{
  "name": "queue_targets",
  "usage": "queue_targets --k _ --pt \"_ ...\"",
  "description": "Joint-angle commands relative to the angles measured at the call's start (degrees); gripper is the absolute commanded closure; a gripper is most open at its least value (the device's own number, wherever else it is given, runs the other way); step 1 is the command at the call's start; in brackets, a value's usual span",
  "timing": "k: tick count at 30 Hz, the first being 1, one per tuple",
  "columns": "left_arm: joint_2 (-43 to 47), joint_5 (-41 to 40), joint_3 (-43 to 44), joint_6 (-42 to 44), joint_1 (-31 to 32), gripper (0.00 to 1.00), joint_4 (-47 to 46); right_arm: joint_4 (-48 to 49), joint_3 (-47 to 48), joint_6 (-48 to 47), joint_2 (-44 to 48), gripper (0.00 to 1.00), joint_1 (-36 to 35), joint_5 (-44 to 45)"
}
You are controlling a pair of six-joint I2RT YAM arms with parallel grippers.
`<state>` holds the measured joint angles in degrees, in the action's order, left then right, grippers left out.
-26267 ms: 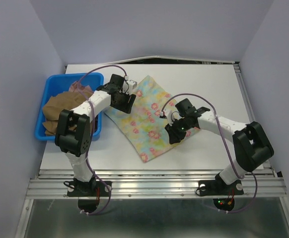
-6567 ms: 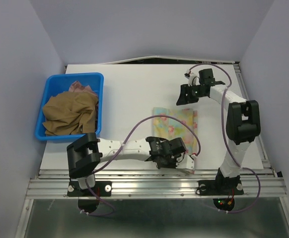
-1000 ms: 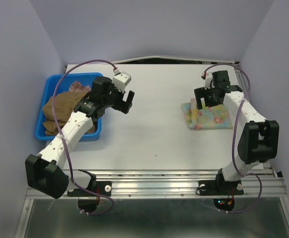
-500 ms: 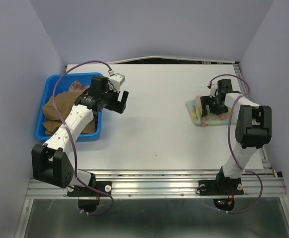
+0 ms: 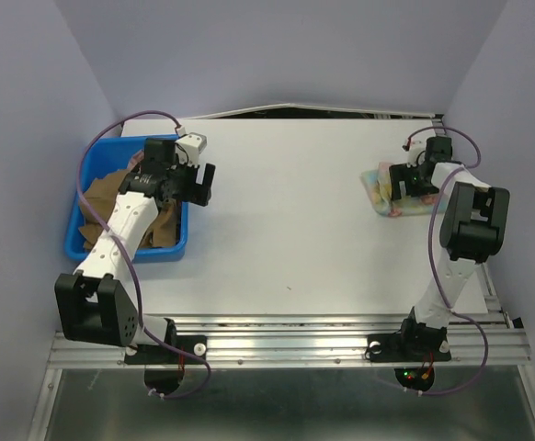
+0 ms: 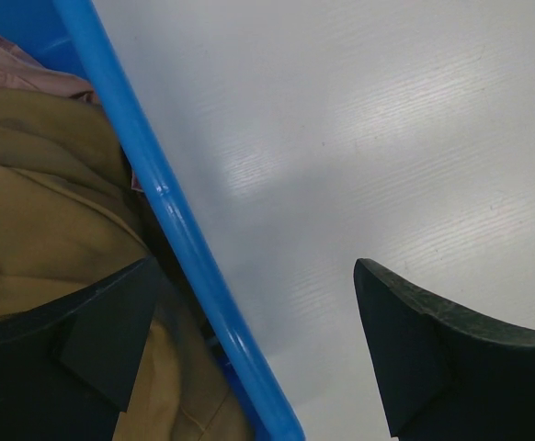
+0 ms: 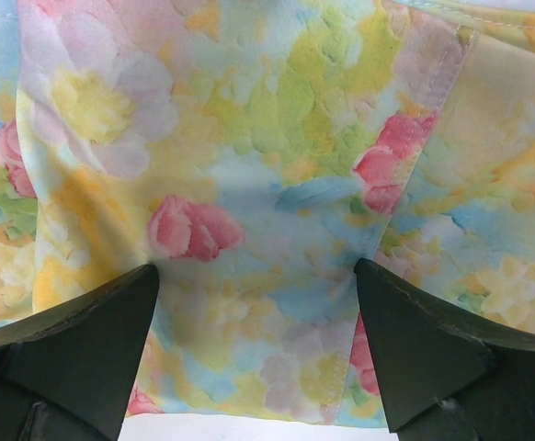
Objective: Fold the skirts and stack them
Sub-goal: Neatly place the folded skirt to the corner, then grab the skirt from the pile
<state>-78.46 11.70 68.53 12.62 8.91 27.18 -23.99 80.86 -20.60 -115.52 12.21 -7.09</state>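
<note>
The flowery skirt lies folded up small on the far right side of the white table. It is yellow, blue and green with pink flowers on it. In the right wrist view, the flowery skirt fills almost the whole picture, and a sewn hem runs down its right side.

The right gripper is right on top of this skirt. Its two fingers are spread wide apart, with the cloth showing between them. Nothing is pinched. I cannot tell if the tips press on the cloth.

The brown skirt sits in a bunched heap inside the blue bin on the left side of the table. In the left wrist view, a bit of the pink skirt peeks out next to the brown skirt, also inside the bin.

The left gripper hangs over the right rim of the bin. Its fingers are wide apart too and hold nothing. One finger is over the brown skirt, and the other is over the bare table.

The two grippers are well apart from each other.
</note>
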Motion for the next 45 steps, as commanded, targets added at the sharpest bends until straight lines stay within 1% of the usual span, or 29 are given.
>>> queue_targets --k 1,7,11,15,16,17,18,19,20,22,24,25,28,31,34,37,41,43,45 --pt "3.6 0.7 3.1 1.3 -1.3 0.02 0.9 -3.1 0.2 -3.1 -5.1 0.07 1.9 3.8" --pt "3.3 1.5 6.5 0.5 -4.0 0.02 4.0 -5.2 3.3 -2.1 -6.6 0.07 2.4 5.4" --pt "4.4 1.2 10.0 0.9 -5.6 0.02 6.6 -6.0 4.3 -1.9 -4.5 0.02 2.4 3.1" --pt "3.5 1.2 15.8 2.8 -7.9 0.02 12.0 -9.4 11.6 -1.4 -1.6 0.0 2.4 -1.2" --pt "3.1 1.1 18.1 3.9 -8.4 0.02 14.2 -10.8 16.0 -0.3 -0.8 0.0 2.4 -2.0" --pt "3.1 1.1 19.0 3.9 -8.4 0.02 14.2 -11.4 18.2 -0.1 -0.2 0.0 2.4 -2.7" --pt "2.9 1.0 19.9 5.0 -10.4 0.02 16.0 -12.4 20.5 0.5 0.6 0.0 2.4 -4.7" --pt "2.7 0.6 20.6 5.6 -11.0 0.02 16.8 -14.7 25.4 0.8 0.7 0.0 2.4 -5.5" --pt "2.4 0.3 21.8 6.2 -11.7 0.02 18.6 -15.9 27.9 1.1 0.6 0.0 1.9 -6.3" --pt "1.5 0.6 22.3 8.7 -14.6 0.02 20.8 -20.4 34.6 2.2 0.0 0.0 1.3 -8.9" --pt "1.5 1.2 21.4 10.7 -16.8 0.02 21.4 -22.8 36.8 3.0 0.4 0.0 0.8 -11.2" --pt "1.6 1.4 20.8 12.8 -17.9 0.02 21.5 -23.8 37.0 3.5 0.8 0.0 0.2 -13.8" --pt "0.6 1.7 18.2 15.3 -21.5 0.02 21.8 -25.5 33.5 3.1 4.7 0.0 -1.9 -16.5" --pt "-2.7 2.1 16.1 17.8 -24.3 0.02 21.3 -23.9 27.2 4.2 9.2 0.0 -7.0 -17.3" --pt "-5.4 1.3 14.8 19.0 -25.3 0.02 19.7 -22.4 20.9 6.8 12.2 0.0 -10.2 -17.7" --pt "-9.1 0.1 12.2 20.2 -25.7 0.02 15.0 -20.1 15.2 9.7 14.7 0.0 -13.4 -18.4" --pt "-15.0 0.0 9.6 22.8 -26.0 0.02 10.7 -19.4 10.4 12.1 18.0 0.0 -15.9 -18.8" --pt "-16.6 0.4 8.9 23.4 -26.0 0.07 9.5 -19.8 8.9 12.1 19.0 0.0 -16.5 -19.1" --pt "-18.0 1.8 8.5 23.6 -26.1 0.31 8.9 -20.8 7.6 12.2 20.2 0.0 -17.0 -18.7"
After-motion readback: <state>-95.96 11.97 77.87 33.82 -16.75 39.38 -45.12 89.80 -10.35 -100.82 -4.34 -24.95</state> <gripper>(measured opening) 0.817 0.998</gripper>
